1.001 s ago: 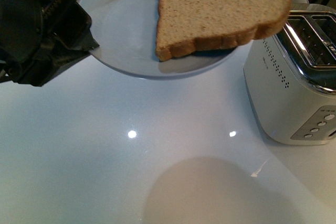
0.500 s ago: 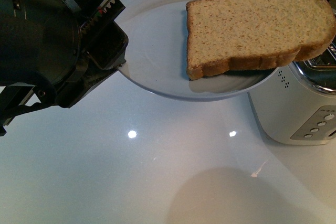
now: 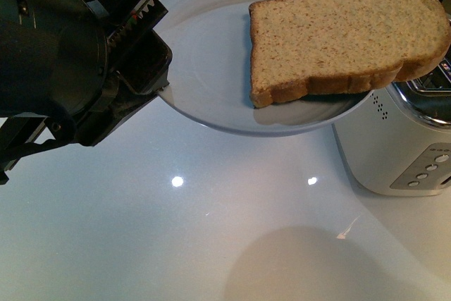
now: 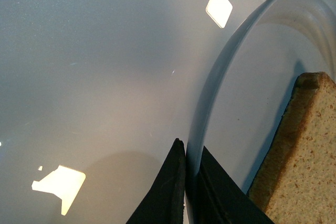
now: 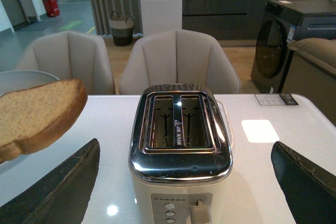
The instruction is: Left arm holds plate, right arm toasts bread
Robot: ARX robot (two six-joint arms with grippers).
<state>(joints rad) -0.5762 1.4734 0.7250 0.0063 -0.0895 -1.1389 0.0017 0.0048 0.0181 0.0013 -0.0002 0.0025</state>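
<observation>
My left gripper [image 3: 161, 82] is shut on the rim of the pale blue-grey plate [image 3: 204, 54], holding it in the air above the table. In the left wrist view its two black jaws [image 4: 190, 182] pinch the plate rim [image 4: 210, 98]. The bread [image 3: 345, 33], a light-brown slice with a darker crust, lies on the plate and overhangs its right edge, reaching toward the toaster [image 3: 402, 139]. The bread [image 5: 37, 111] also shows at the side of the right wrist view. My right gripper [image 5: 184, 182] stands wide open, its fingers [image 5: 58, 187] either side of the toaster [image 5: 178, 150] and apart from it.
The cream and chrome toaster has two open slots [image 5: 178, 121], a lever and round buttons [image 5: 169, 208] on its front. It stands on a glossy white table [image 3: 176, 230]. Beige chairs [image 5: 178, 59] stand behind the table.
A moment ago the left gripper carried the plate and bread to the right, toward the toaster. In the last half second the plate and bread have not visibly moved.
</observation>
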